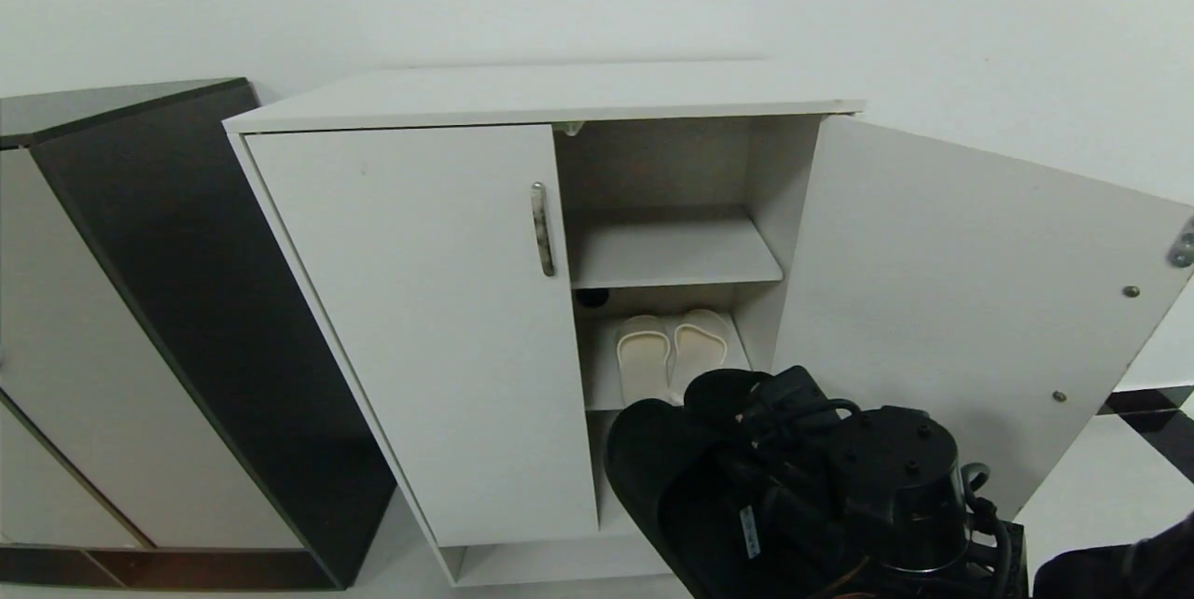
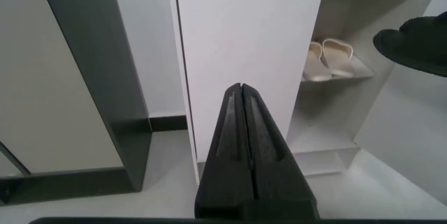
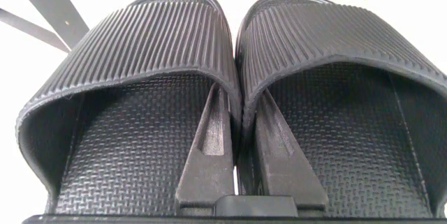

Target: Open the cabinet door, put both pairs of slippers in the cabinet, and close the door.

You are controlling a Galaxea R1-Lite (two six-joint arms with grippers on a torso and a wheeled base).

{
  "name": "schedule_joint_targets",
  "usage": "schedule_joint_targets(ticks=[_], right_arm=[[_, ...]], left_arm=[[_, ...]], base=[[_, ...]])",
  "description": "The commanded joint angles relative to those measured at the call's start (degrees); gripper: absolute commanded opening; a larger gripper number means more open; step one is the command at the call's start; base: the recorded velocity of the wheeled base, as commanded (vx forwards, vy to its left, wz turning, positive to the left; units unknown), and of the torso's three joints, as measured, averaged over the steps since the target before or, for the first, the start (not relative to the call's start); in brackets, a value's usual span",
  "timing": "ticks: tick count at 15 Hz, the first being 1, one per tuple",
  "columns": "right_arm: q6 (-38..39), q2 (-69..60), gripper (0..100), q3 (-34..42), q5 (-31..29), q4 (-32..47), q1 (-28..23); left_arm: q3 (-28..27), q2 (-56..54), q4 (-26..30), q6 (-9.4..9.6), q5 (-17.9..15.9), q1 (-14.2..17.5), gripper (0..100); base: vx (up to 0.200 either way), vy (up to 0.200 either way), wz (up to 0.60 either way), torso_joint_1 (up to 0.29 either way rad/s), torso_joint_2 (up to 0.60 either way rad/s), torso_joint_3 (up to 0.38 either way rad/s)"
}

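Right tool [image 3: 241,102] pinched the ribbed black rubber slippers [image 3: 150,63] by their inner walls, toes aimed at the white cabinet's [image 1: 420,328] open side straight ahead, near the cream pair [image 1: 670,352]. Left tool [image 2: 241,93] sat pressed together, empty.

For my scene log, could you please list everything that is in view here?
white cabinet: one, white, against the wall; left door shut, right door swung open
cream slippers: one pair, cream, side by side on the middle shelf
black slippers: one pair, black, held before the open compartment
dark cabinet: one, dark, left of the white cabinet
left pincer: one, black, shut, facing the left door
right pincer: one, black, a finger inside each black slipper, clamping their inner walls
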Motion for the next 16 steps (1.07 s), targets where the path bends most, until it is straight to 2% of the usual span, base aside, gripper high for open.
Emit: schedule_joint_targets(ticks=[1, 4, 7, 9, 10, 11, 12, 14, 16], right_arm=[[0.02, 0.21, 0, 0.05, -0.03, -0.01, 0.12], [0.02, 0.29, 0, 0.14, -0.03, -0.01, 0.12], [-0.07, 0.38, 0, 0.40, -0.03, -0.01, 0.12], [-1.83, 1.52, 0, 0.49, -0.20, -3.70, 0.21], [-3.67, 3.11, 0, -0.30, -1.35, -6.51, 0.38], [-4.91, 4.25, 0, -2.58, -5.30, -6.16, 0.56], [-4.64, 6.53, 0, -9.18, -14.09, -3.79, 0.91], [-3.85, 6.53, 0, -14.62, -15.06, 1.58, 0.91], [3.97, 3.63, 0, -27.72, -16.46, 20.74, 1.00]], left_arm=[[0.00, -0.01, -0.04, 0.00, 0.00, 0.01, 0], [0.00, -0.01, -0.04, -0.09, 0.09, 0.01, 0], [0.00, -0.01, -0.04, -0.26, 0.09, 0.01, 0], [0.00, -0.01, -0.04, -0.26, 0.09, 0.01, 0], [0.00, -0.01, -0.04, -0.26, 0.09, 0.01, 0], [0.00, -0.01, -0.04, -0.26, 0.09, 0.01, 0], [0.00, -0.01, -0.04, -0.18, 0.18, 0.01, 0], [0.00, -0.01, -0.04, -0.09, 0.18, 0.01, 0], [0.00, -0.01, -0.04, -0.09, 0.18, 0.01, 0]], base=[[0.000, 0.000, 0.00, -0.032, 0.44, 0.393], [0.000, 0.000, 0.00, -0.017, 0.30, 0.281], [0.000, 0.000, 0.00, 0.000, 0.06, 0.052], [0.000, 0.000, 0.00, 0.000, 0.00, 0.000], [0.000, 0.000, 0.00, 0.000, 0.00, 0.000], [0.000, 0.000, 0.00, 0.000, 0.00, 0.000], [0.000, 0.000, 0.00, 0.000, 0.00, 0.000], [0.000, 0.000, 0.00, 0.000, 0.00, 0.000], [0.000, 0.000, 0.00, 0.000, 0.00, 0.000]])
